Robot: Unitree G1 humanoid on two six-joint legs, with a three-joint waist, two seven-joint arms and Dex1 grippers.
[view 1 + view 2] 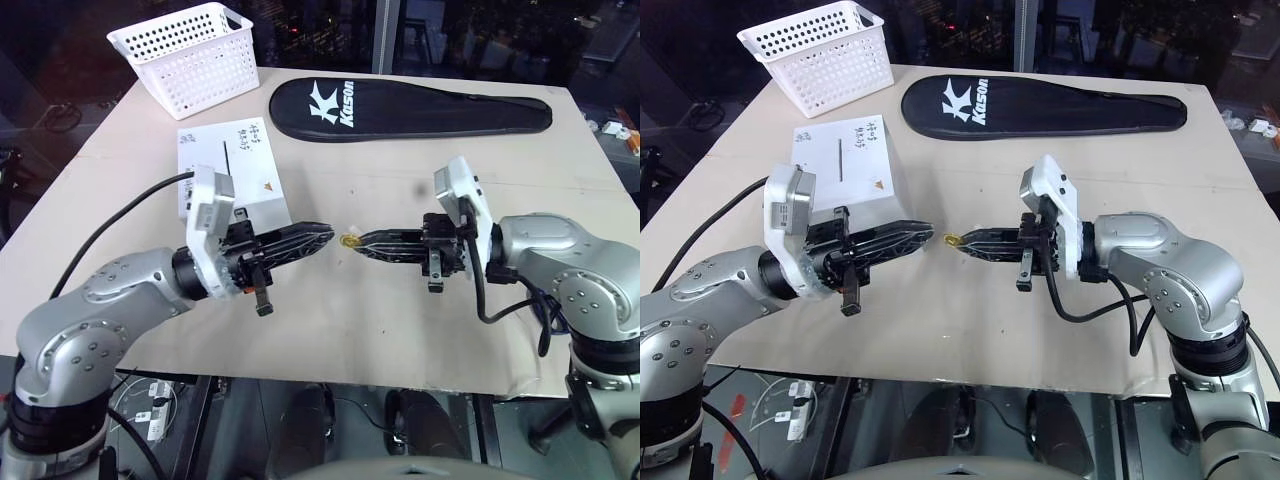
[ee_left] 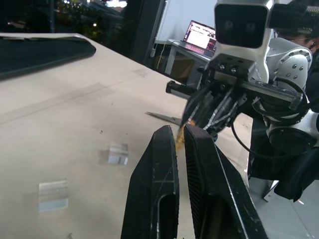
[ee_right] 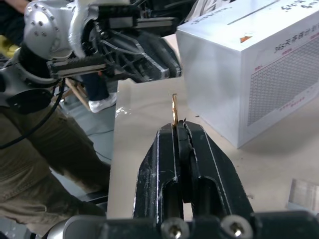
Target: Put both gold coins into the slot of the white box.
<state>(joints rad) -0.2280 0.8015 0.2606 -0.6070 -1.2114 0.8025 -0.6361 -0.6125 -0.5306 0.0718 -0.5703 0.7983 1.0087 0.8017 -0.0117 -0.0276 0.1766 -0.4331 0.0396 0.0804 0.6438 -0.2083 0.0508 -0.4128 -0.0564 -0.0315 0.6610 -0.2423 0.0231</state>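
Observation:
One gold coin hangs above the table's front half, pinched edge-on at the tips of my right gripper, which is shut on it and points left. The right wrist view shows the coin sticking up from the closed fingers. My left gripper faces it tip to tip, a small gap short of the coin, slightly open and holding nothing. The white box lies behind the left gripper, its slot a thin dark slit on the top face among handwriting.
A white perforated basket stands at the back left and a black racket bag lies across the back. Two small clear cases sit on the tan table. A person's trouser legs show beside the table.

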